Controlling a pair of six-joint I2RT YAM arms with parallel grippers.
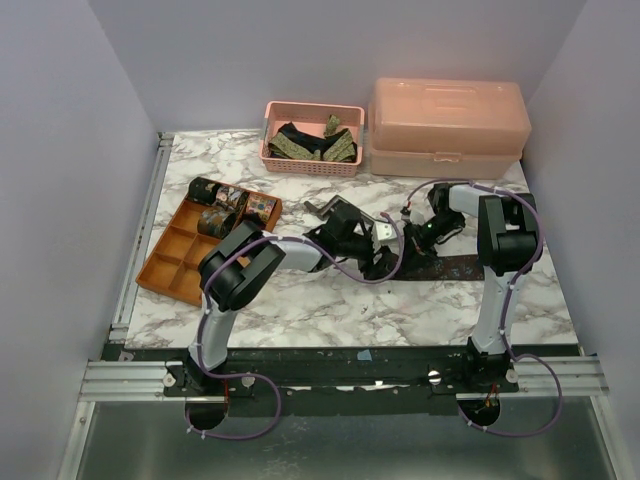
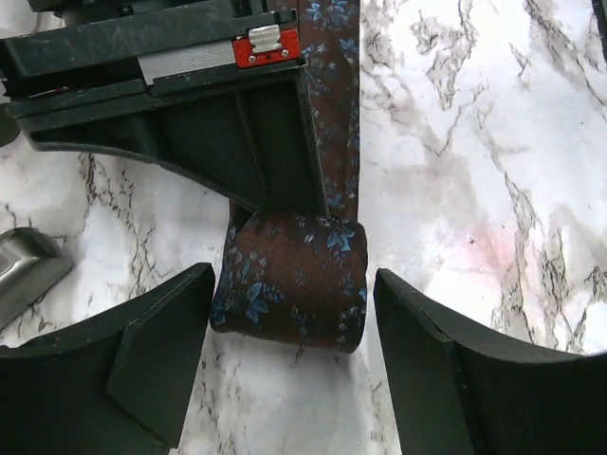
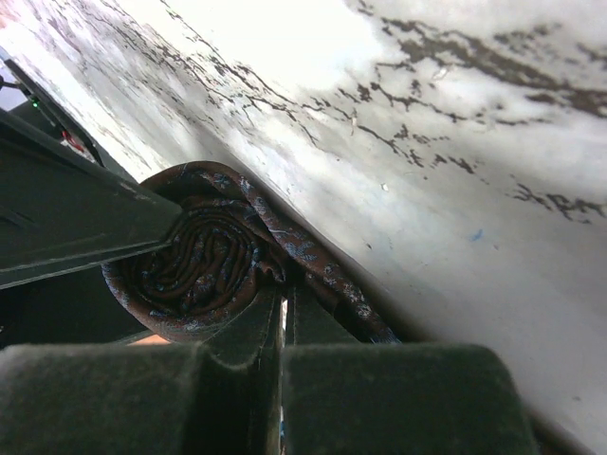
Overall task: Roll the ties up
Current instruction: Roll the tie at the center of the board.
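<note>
Marble table [image 2: 455, 190]: tie coil [image 2: 285, 294] lies inside spread left gripper [image 2: 292, 277].

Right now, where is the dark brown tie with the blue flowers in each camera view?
Top external: the brown floral tie lies centre-right on the marble tabletop, with its flat strip showing.
Left wrist: its roll sits mid-frame, slightly low.
Right wrist: its coil is seen end-on, lower left.
Shared landmark: the marble tabletop, visible in all three.
</note>
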